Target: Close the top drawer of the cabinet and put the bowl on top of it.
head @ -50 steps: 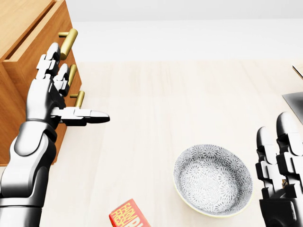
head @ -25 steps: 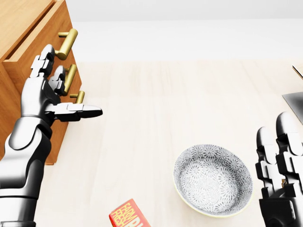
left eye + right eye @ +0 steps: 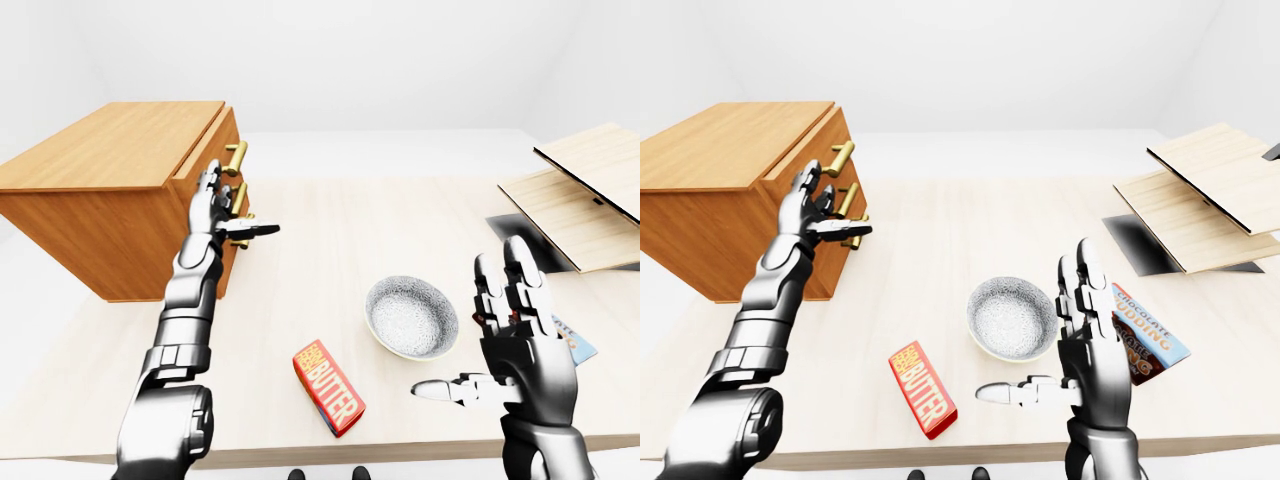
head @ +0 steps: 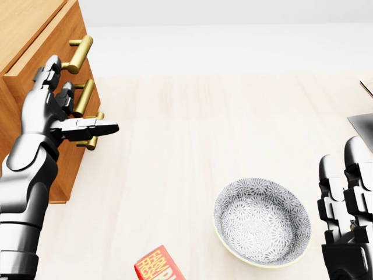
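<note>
Our spread left hand (image 4: 49, 114) is by the cabinet's (image 3: 110, 150) top drawer (image 4: 63, 36). Only the right-eye view plainly shows a pudding box (image 3: 1152, 345) past our open right hand (image 3: 1090, 350); the bowl (image 4: 261, 223) sits just left of that hand.

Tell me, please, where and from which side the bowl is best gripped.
Probably the rim at the head view's right, from above with the right hand: the bowl stands upright and empty, its rim free all round, that open hand beside it.

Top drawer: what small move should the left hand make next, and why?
Probably push the left hand flat against the top drawer: it sticks out past the cabinet, and the open fingers stand by its brass handle.
</note>
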`<state>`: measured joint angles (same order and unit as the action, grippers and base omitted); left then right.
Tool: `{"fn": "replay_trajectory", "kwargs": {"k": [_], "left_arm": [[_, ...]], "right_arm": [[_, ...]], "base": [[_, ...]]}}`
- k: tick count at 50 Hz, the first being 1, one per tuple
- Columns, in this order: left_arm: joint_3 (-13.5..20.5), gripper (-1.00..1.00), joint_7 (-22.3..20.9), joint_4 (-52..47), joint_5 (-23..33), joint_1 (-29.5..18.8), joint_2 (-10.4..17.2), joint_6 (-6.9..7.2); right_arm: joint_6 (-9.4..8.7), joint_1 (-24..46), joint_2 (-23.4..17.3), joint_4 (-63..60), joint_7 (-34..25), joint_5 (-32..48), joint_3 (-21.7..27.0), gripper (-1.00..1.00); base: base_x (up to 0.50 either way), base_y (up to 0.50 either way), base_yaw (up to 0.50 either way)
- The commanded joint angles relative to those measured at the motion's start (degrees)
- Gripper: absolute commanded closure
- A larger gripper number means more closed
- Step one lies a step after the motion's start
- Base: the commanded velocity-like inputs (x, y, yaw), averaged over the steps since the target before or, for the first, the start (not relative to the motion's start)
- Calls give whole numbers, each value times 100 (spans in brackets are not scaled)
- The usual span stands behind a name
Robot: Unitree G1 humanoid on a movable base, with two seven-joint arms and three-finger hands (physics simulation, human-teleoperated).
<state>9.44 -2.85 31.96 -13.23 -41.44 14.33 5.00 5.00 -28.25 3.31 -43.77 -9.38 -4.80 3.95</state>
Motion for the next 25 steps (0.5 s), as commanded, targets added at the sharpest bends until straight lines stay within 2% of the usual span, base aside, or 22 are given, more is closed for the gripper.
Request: {"fn": "replay_trajectory", "kwargs": {"k": [1, 8, 25], "left_arm": [[84, -100, -30, 670, -83, -235, 184, 0], [115, -100, -40, 885, -111, -254, 270, 0], [209, -100, -3, 444, -337, -103, 377, 0]], "right_arm": [[0, -44, 9, -44, -20, -24, 10, -100], [0, -41, 19, -28, -26, -5, -2, -100], [0, -44, -18, 21, 19, 24, -56, -100]], "base": [[0, 0, 0], [0, 0, 0], [0, 0, 0]]}}
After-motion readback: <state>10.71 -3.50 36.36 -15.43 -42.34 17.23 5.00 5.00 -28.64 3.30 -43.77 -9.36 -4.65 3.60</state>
